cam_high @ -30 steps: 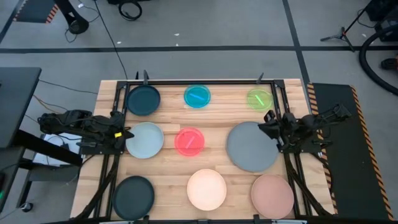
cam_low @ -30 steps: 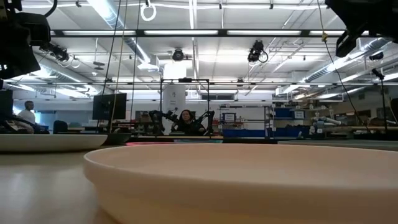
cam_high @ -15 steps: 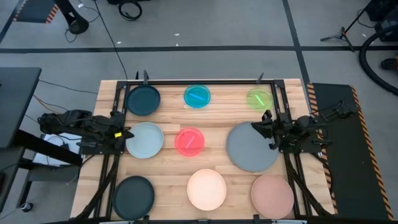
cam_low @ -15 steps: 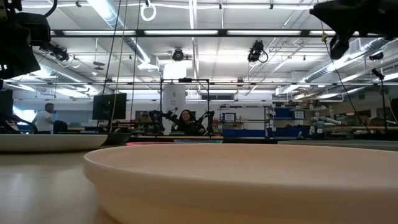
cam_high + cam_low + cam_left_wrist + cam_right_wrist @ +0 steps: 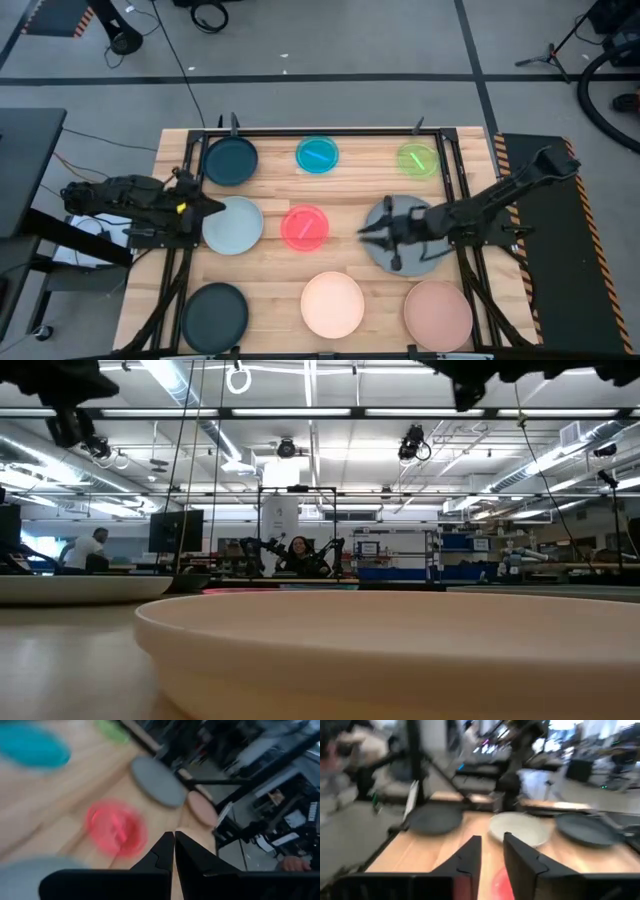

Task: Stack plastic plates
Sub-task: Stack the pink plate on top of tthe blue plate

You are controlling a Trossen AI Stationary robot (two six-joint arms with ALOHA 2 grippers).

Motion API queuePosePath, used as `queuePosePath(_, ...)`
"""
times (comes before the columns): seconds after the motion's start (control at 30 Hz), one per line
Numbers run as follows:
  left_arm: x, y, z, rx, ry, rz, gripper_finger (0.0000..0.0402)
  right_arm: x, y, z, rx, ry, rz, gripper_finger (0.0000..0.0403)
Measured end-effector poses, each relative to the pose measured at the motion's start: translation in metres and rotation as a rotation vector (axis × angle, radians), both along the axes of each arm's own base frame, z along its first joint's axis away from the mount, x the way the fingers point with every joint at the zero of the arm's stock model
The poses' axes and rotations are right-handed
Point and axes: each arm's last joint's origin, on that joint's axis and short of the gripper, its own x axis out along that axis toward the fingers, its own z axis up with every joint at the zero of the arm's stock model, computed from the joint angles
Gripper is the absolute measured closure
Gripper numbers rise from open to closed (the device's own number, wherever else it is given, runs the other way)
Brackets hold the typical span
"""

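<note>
Right gripper [image 5: 372,238], fingers slightly spread and holding nothing, hangs over the big grey plate [image 5: 420,262] toward the red one [image 5: 304,227]. Left gripper [image 5: 212,206], pressed together, sits beside the pale blue plate [image 5: 235,228].

Bright overhead strip lighting; both wrist views motion-blurred.

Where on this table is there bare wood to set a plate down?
Bare wood shows between the pale blue-grey plate and the cream plate, and in the strip between the cyan plate and the green plate. The side around the grey plate is crowded: the right tool hangs there, with the pink plate close by.
</note>
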Motion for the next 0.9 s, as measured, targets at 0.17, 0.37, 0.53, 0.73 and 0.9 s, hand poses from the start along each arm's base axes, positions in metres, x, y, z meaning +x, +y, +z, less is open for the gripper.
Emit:
queuePosePath(0.17, 0.002, 0.000, 0.012, 0.159, -0.114, -0.004, 0.0379, 0.037, 0.017, -0.016, -0.091, 0.212, 0.031, 0.0249)
queuePosePath(0.37, 0.011, 0.000, 0.015, 0.378, -0.251, 0.029, 0.0379, 0.075, 0.024, -0.036, -0.211, 0.495, 0.008, 0.0203)
queuePosePath(0.53, 0.031, -0.004, -0.011, 0.501, -0.343, 0.044, 0.0379, 0.100, 0.025, -0.056, -0.334, 0.642, 0.027, 0.0200)
queuePosePath(0.73, 0.042, -0.006, -0.046, 0.528, -0.383, 0.056, 0.0379, 0.122, 0.008, -0.081, -0.427, 0.738, 0.029, 0.0201)
queuePosePath(0.9, 0.043, -0.006, -0.051, 0.513, -0.374, 0.053, 0.0379, 0.131, -0.012, -0.101, -0.480, 0.795, 0.016, 0.0202)
